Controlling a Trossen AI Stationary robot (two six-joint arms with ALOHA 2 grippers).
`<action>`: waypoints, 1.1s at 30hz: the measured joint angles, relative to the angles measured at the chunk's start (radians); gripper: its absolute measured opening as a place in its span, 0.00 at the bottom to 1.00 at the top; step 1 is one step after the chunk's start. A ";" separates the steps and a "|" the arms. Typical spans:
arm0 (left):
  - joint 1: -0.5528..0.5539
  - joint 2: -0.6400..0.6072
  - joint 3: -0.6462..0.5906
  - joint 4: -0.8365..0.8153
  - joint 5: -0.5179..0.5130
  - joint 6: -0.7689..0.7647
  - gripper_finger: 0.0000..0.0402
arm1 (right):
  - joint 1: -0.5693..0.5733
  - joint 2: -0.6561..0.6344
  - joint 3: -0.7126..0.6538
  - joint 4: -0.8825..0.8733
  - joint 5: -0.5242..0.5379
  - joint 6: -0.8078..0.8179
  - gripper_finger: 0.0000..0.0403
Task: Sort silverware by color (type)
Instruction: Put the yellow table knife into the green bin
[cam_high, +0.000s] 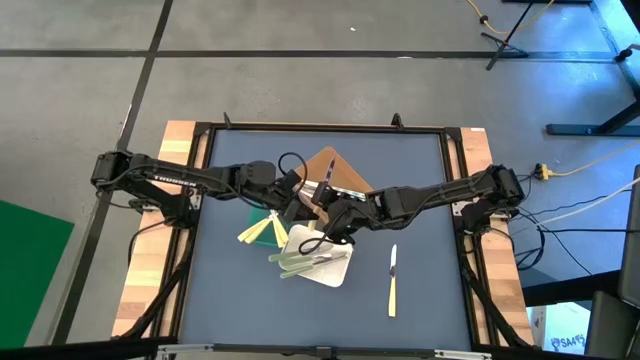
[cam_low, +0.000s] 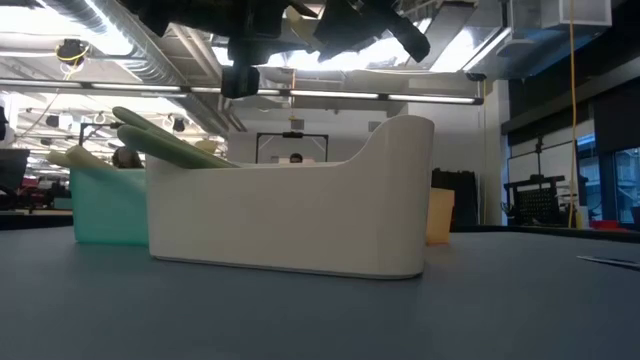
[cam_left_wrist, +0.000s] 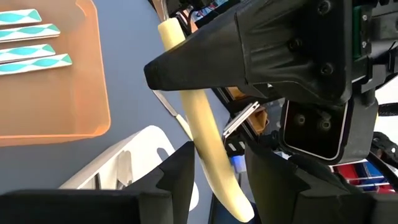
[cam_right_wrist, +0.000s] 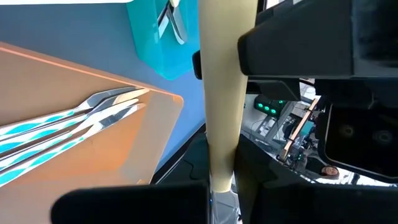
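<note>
Both grippers meet above the table's centre, at twelve o'clock from the white tray (cam_high: 335, 272). With the left gripper (cam_left_wrist: 217, 163) part open around it, the right gripper (cam_right_wrist: 222, 182) clamps one pale yellow-handled utensil (cam_left_wrist: 208, 140), held in the air between them.

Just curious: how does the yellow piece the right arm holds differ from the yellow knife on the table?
The held piece hangs between the left gripper and right gripper; the knife lies flat on the table. The held piece is over the trays; the knife lies alone, right of them. Both have pale yellow handles.
</note>
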 joint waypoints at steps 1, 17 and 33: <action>0.000 0.000 0.000 0.000 0.000 0.002 0.34 | 0.000 0.000 0.000 0.000 0.000 0.000 0.05; -0.012 0.000 0.000 0.002 -0.008 0.196 0.34 | 0.000 0.000 0.000 0.032 -0.061 -0.157 0.05; -0.030 0.001 0.000 0.003 -0.028 0.229 0.29 | 0.001 0.000 0.000 0.043 -0.084 -0.181 0.05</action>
